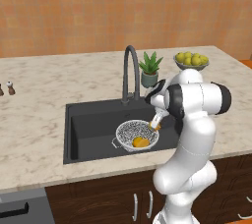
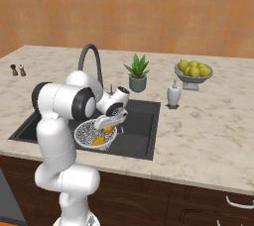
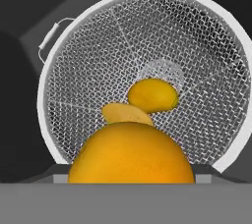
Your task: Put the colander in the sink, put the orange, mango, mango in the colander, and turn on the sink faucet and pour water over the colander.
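while over colander (image 3: pixel 147 41) | hand (image 1: pixel 155 125) grips round orange (image 3: pixel 132 153) | two mangos inside

Faucet (image 1: pixel 130 73) close behind colander (image 1: pixel 129 130)

Even, soft rendered light over my bench (image 1: pixel 39 120); faint shadows, no glare, everything slightly soft, sink (image 1: pixel 93 125) basin dark.

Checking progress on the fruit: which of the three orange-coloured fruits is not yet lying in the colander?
The orange, big and round right at the tool, is above the colander. The two mangos lie on its mesh.
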